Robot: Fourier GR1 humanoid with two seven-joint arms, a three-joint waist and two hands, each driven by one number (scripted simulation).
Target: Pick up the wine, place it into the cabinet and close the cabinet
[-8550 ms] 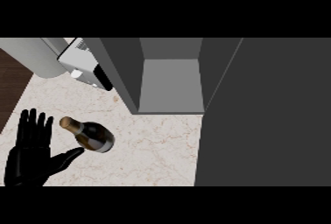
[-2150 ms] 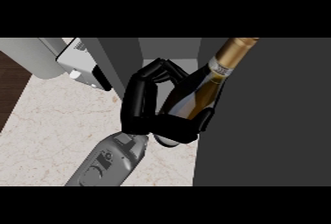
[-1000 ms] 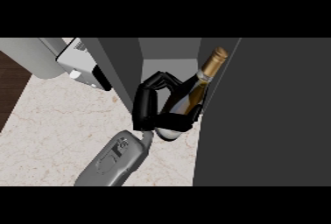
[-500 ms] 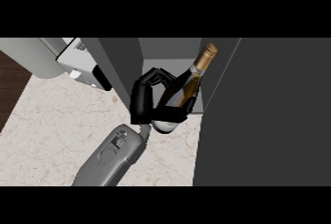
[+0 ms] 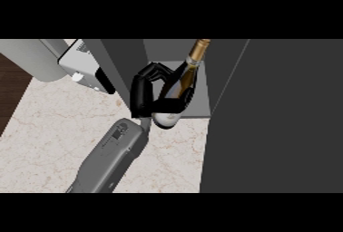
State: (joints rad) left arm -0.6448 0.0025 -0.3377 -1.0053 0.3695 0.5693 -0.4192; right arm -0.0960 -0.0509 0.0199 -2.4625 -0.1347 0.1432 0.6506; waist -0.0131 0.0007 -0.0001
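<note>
My left hand (image 5: 149, 93) is curled round the wine (image 5: 178, 90), fingers wrapped over the bottle's lower body; bottle tilted, gold-foil neck pointing up and away from me into the cabinet (image 5: 127, 59) opening, base toward me just over the front edge of the cabinet floor; can't tell if the base is touching it; my grey forearm runs from the lower edge up across the counter (image 5: 47, 131) to the hand; cabinet door (image 5: 275, 118) stands open on the right, filling that side of the view; grey cylinder (image 5: 36, 59) and a white appliance (image 5: 87, 68) sit at the upper left, beside the cabinet wall; right hand not visible
</note>
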